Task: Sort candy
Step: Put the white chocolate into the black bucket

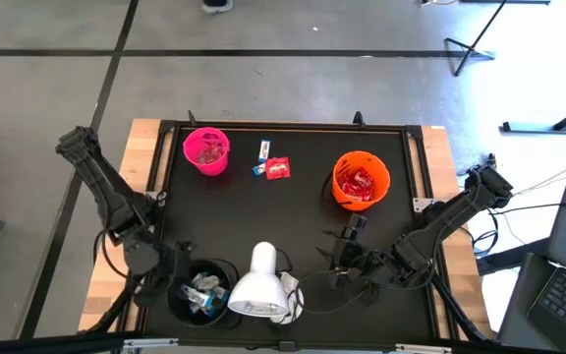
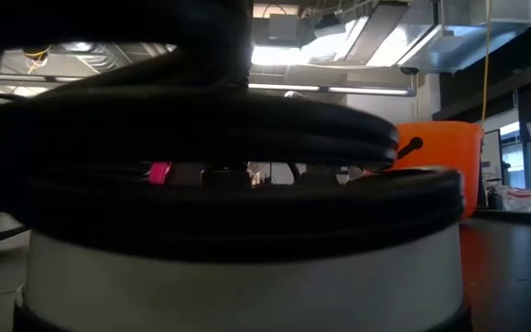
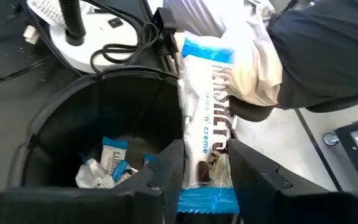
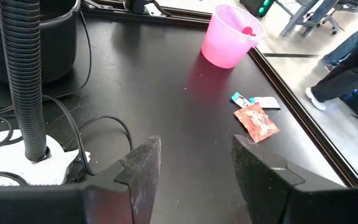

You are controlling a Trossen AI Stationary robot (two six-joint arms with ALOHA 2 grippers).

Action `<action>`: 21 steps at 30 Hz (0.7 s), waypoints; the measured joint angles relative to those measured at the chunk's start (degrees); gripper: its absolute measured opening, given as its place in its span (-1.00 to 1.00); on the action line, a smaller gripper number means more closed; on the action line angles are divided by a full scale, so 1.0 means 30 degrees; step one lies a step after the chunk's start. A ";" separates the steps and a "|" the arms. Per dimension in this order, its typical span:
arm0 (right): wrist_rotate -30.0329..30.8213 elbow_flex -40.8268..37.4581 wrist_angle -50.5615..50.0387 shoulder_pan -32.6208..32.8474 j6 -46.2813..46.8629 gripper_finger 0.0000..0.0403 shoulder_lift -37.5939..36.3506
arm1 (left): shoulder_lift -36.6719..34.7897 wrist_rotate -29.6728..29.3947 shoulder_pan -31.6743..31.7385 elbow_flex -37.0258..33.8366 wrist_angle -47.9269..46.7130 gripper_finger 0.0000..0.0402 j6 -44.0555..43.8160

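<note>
Where black cup gapes, slim crinkly bar

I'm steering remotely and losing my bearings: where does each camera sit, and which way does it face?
High view: overhead, straight down on the table, both arms showing.
Low view: table height, facing the room; a white lamp base blocks most of it.
Left wrist view: over the black cup; left end effector around a white-and-blue bar.
Right wrist view: across the table; right end effector open, empty.
Shared: high and right wrist views both show the pink cup and a red packet.
</note>
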 joint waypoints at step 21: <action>0.0275 0.0000 0.0974 -0.0167 -0.0539 -0.04 0.0000 | -0.0138 -0.2352 0.5957 0.0000 -0.1743 -0.29 0.6360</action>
